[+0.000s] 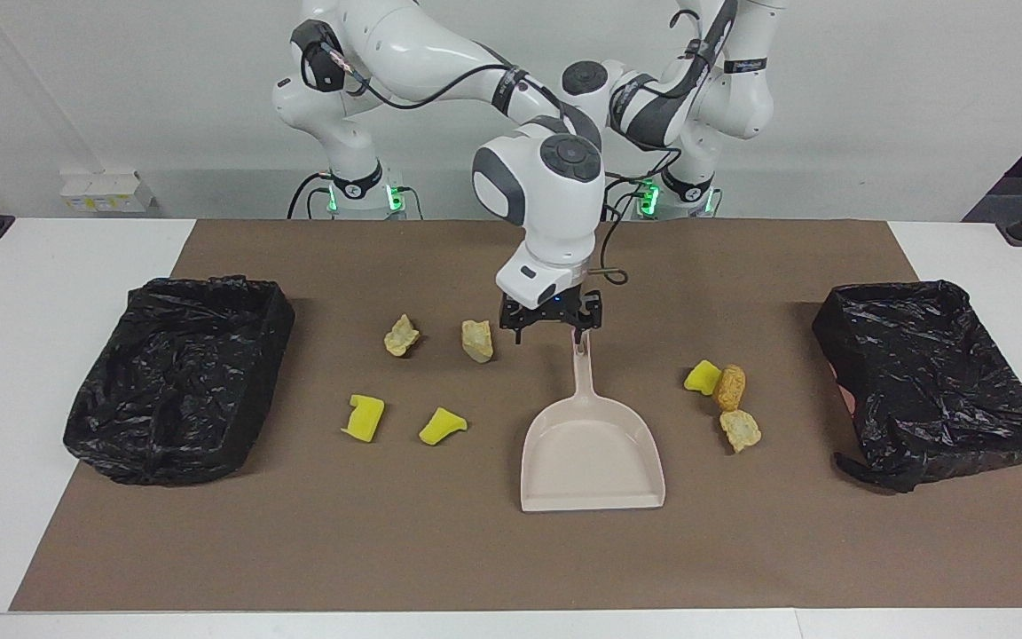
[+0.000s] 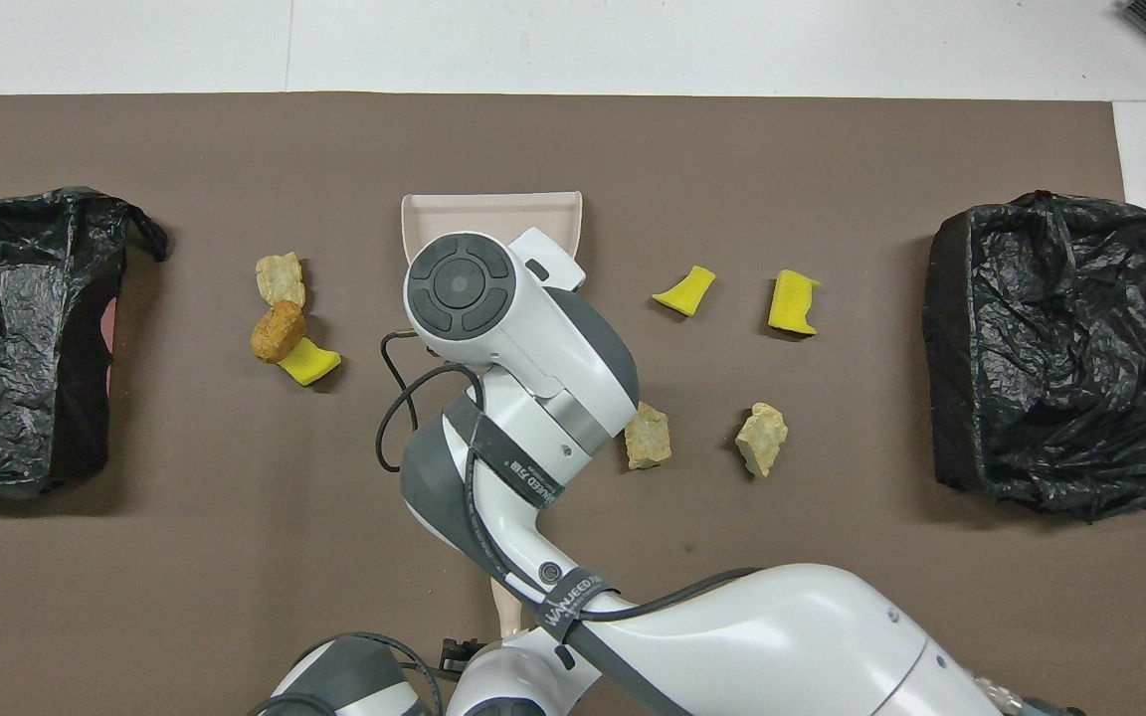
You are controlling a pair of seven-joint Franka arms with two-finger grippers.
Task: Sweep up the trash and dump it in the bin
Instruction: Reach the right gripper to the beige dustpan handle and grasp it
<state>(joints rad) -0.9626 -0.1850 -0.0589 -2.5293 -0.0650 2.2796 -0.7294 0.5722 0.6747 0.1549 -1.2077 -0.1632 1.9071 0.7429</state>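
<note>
The trash lies in two groups on the brown mat. Toward the right arm's end are two beige chunks (image 1: pixel 401 335) (image 1: pixel 477 341) and two yellow sponge pieces (image 1: pixel 364 417) (image 1: pixel 442 426). Toward the left arm's end, a yellow piece (image 1: pixel 702 376), a brown lump (image 1: pixel 730 388) and a beige chunk (image 1: pixel 741 429) touch. A beige dustpan (image 1: pixel 591 453) lies mid-table, handle toward the robots. My right gripper (image 1: pixel 550 334) hangs open low over the handle. My left gripper (image 2: pixel 454 651) shows only as a black edge by the brush handle (image 2: pixel 505 617).
One black-bagged bin (image 1: pixel 178 377) sits at the right arm's end of the mat and another (image 1: pixel 932 382) at the left arm's end. The right arm hides the brush head and most of the dustpan (image 2: pixel 493 206) in the overhead view.
</note>
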